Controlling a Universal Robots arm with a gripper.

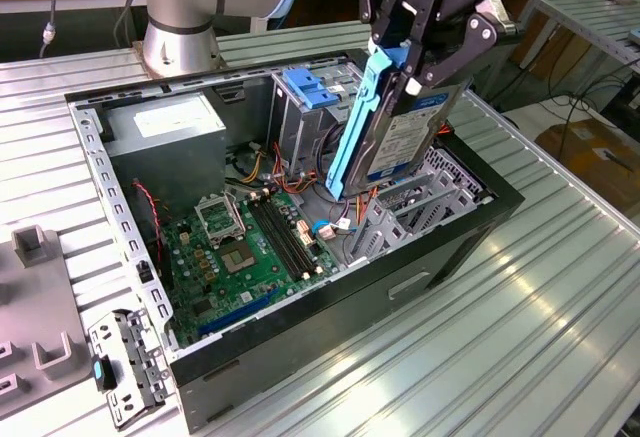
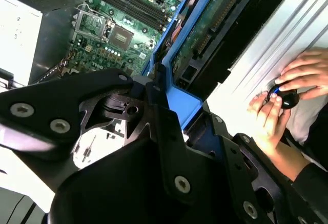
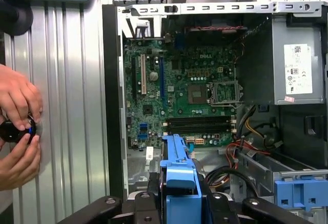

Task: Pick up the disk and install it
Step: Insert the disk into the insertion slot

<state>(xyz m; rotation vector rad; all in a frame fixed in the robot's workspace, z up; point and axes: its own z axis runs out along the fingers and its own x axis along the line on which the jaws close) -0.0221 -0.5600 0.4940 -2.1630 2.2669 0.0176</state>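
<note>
The disk [image 1: 405,142], a silver drive with a white-and-blue label in blue carrier rails, hangs tilted on edge above the open computer case [image 1: 470,219]. My gripper [image 1: 405,62] is shut on its upper end. Its lower end hovers just over the case interior, near the metal drive cage with a blue latch [image 1: 305,92]. In the second wrist view the disk's blue rails run from my black fingers [image 2: 154,126]. The first wrist view shows the blue carrier end [image 3: 177,175] over the motherboard [image 3: 189,96].
A grey power supply [image 1: 165,122] sits in the case's far corner, with loose cables around the cage. A person's hands [image 3: 18,126] hold a small black object on the ribbed table beside the case. Grey fixtures [image 1: 30,287] and a metal bracket [image 1: 125,367] lie at the exterior view's left.
</note>
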